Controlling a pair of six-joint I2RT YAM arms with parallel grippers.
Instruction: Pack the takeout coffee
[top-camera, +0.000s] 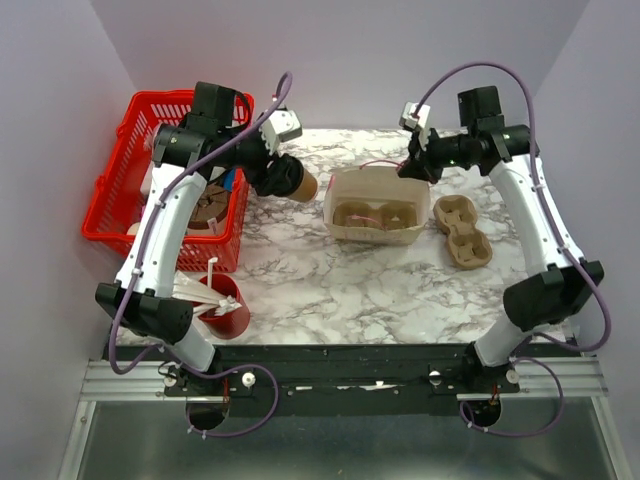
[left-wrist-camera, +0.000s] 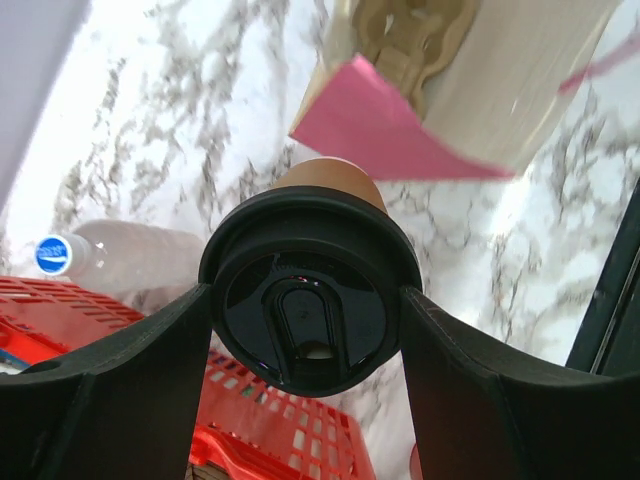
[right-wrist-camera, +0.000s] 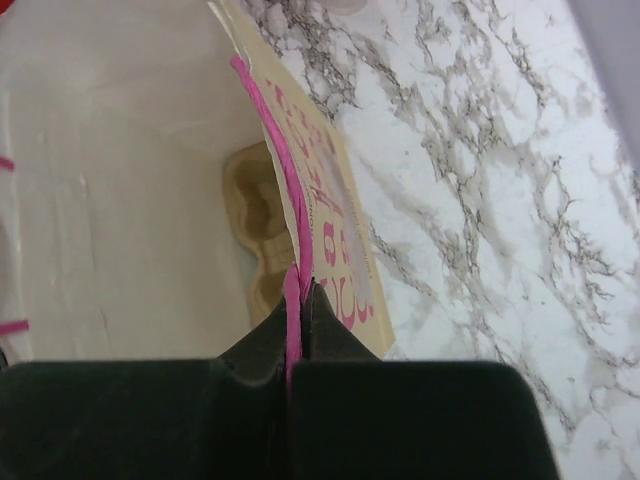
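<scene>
My left gripper (top-camera: 283, 178) is shut on the takeout coffee (top-camera: 300, 184), a tan paper cup with a black lid (left-wrist-camera: 308, 292). It holds the cup tilted in the air, between the red basket (top-camera: 170, 140) and the paper bag (top-camera: 375, 205). The cream bag stands open with a pulp cup carrier (top-camera: 372, 215) inside it. My right gripper (top-camera: 412, 163) is shut on the bag's pink handle (right-wrist-camera: 295, 262) at the bag's right rim. The carrier also shows inside the bag in the right wrist view (right-wrist-camera: 258, 225).
A second pulp cup carrier (top-camera: 462, 232) lies on the marble table right of the bag. A red cup of white sticks (top-camera: 222, 305) stands at the front left. The red basket has a water bottle (left-wrist-camera: 110, 258) beside it and other items inside.
</scene>
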